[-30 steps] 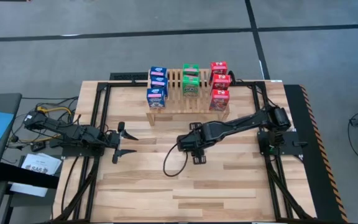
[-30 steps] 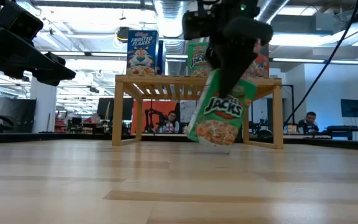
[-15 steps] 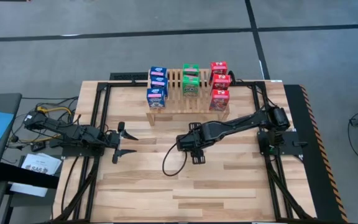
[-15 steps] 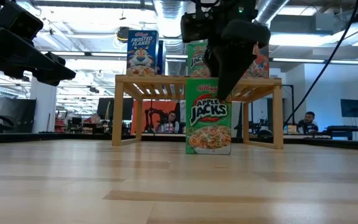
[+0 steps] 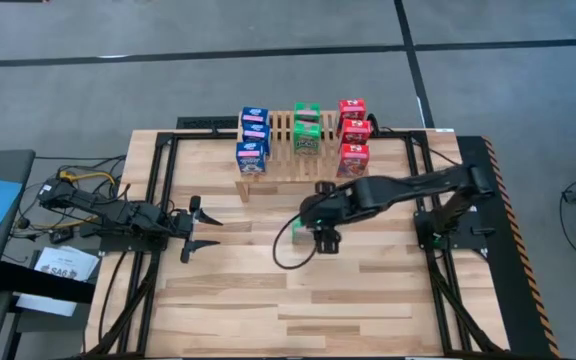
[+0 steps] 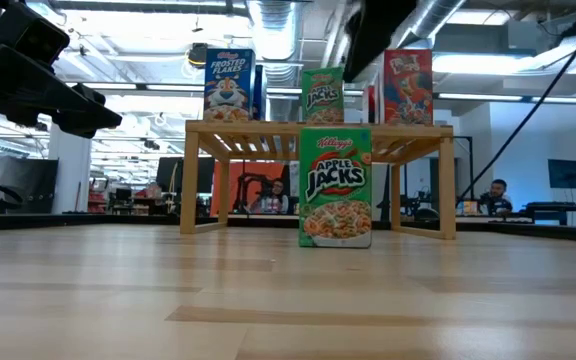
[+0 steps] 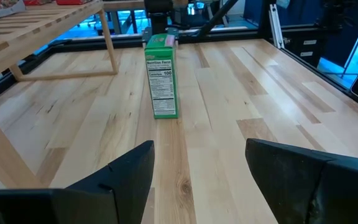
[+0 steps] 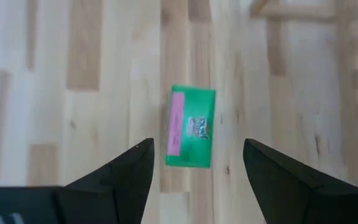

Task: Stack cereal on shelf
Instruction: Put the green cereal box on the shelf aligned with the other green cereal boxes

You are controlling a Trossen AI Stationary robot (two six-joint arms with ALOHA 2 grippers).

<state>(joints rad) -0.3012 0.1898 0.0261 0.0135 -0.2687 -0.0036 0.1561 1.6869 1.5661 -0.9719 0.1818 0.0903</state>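
High view: right gripper (image 5: 325,238) hangs over the tabletop (image 5: 368,300) in front of the shelf (image 5: 286,165), directly above a green cereal box (image 5: 298,231) that stands upright by itself on the wood, free of the fingers. Right wrist view looks straight down on that box's green top, both dark fingers (image 8: 114,177) spread apart on either side of it and clear of it, nothing held. Low view: the box faces the camera, Apple Jacks front, upright on the table in front of the shelf, between its legs; the right arm only shows as a dark shape at the top edge. On the shelf: three blue boxes (image 5: 253,137) in a row at its left end, three red boxes (image 5: 352,131) at its right end, two green boxes (image 5: 306,127) in the middle. Left gripper (image 5: 201,229) waits low at the table's left side, well apart from the shelf, fingers parted and empty; left wrist view sees the lone green box's side panel past them
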